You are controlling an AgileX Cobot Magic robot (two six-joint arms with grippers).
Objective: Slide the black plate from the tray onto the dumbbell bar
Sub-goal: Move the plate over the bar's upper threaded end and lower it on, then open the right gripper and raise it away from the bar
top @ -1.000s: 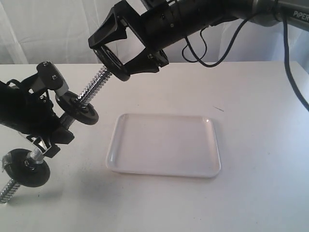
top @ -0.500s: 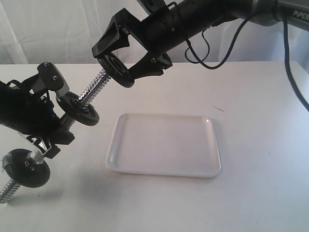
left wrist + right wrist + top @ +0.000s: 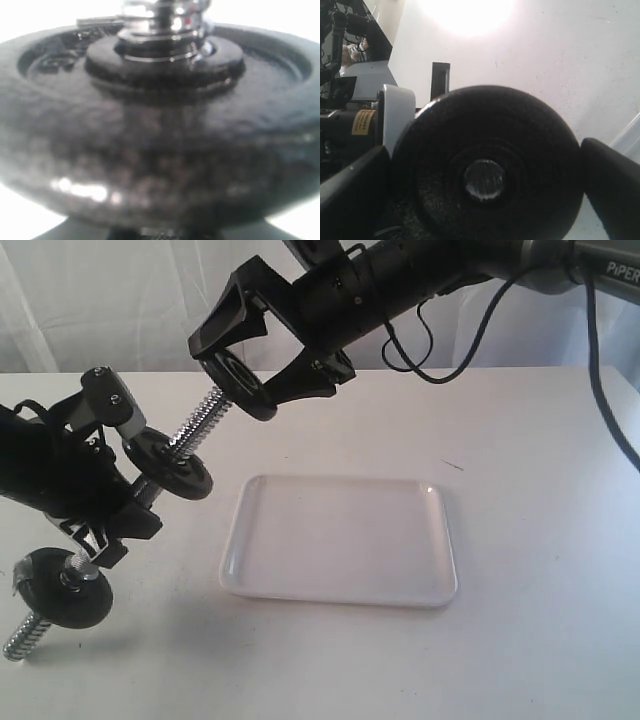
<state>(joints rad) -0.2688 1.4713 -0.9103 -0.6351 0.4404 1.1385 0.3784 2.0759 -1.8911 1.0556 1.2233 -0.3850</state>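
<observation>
Judged heavy and rigid, the black plate (image 3: 232,373) is clamped across its rim by the right tool (image 3: 231,376), upper left, at the threaded tip of the dumbbell bar (image 3: 196,424) clamped in the left tool (image 3: 114,502).

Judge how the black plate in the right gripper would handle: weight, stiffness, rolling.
Probably heavy for its size: the black plate looks like pebbled cast metal. Likely rigid, since it is thick. Its round rim means it could roll if released on edge.

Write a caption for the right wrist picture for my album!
Right gripper pinching the black plate, with the shiny tip of the dumbbell bar peeking through the plate's hole.
</observation>
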